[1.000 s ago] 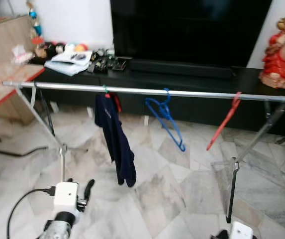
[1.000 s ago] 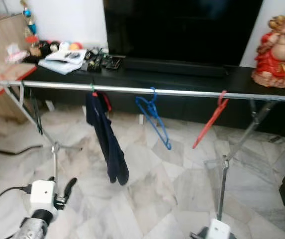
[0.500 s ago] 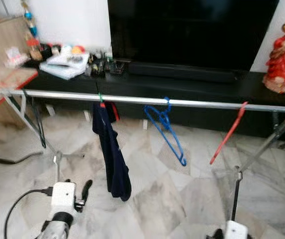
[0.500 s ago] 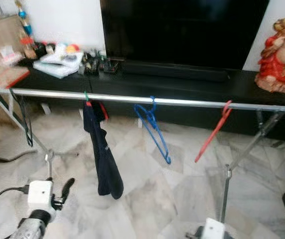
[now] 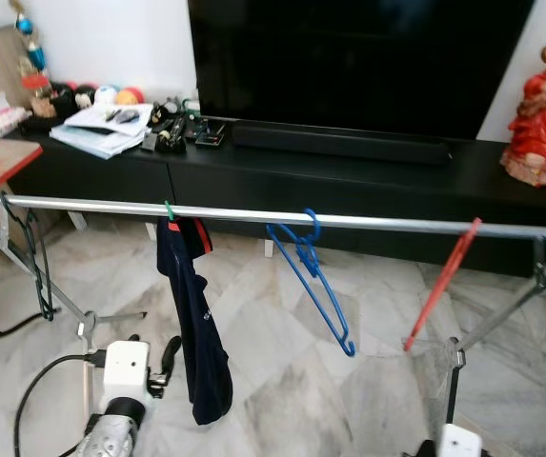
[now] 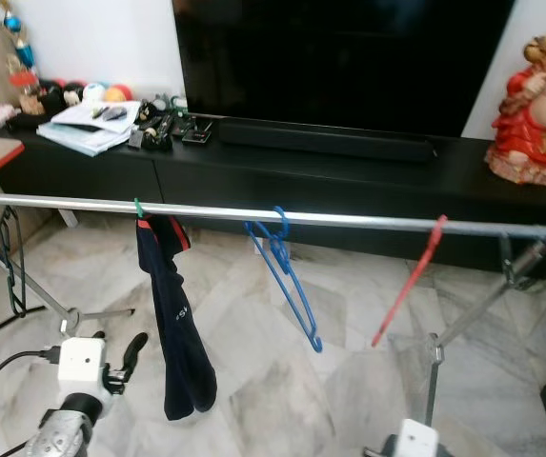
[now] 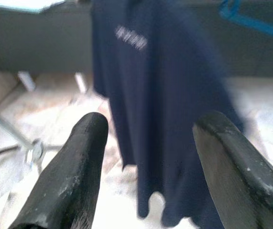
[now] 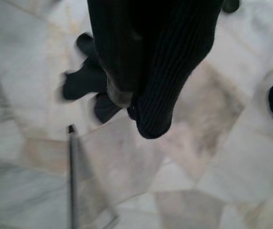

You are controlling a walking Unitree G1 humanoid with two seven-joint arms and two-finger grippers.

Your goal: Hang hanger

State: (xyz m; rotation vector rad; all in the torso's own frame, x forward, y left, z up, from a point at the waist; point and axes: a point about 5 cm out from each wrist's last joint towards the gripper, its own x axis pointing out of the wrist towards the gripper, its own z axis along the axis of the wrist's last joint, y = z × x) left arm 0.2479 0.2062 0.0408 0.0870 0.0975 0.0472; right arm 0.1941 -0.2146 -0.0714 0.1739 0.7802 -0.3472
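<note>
Two bare hangers hang on the rail [image 5: 368, 221]: a blue hanger [image 5: 314, 276] near the middle and a red hanger [image 5: 440, 286] toward the right, with open rail between them. A navy garment [image 5: 189, 324] hangs left of the blue one. The left gripper [image 7: 148, 157], fingers spread and empty, faces the garment. The right gripper [image 8: 141, 81] points at the marble floor [image 8: 212, 167], fingers closed together.

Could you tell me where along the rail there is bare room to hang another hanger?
The rail is bare between the blue hanger and the red hanger, and on the long stretch between the dark hanger at the robot's left end and the navy garment. Garment and blue hanger hang closer together.
</note>
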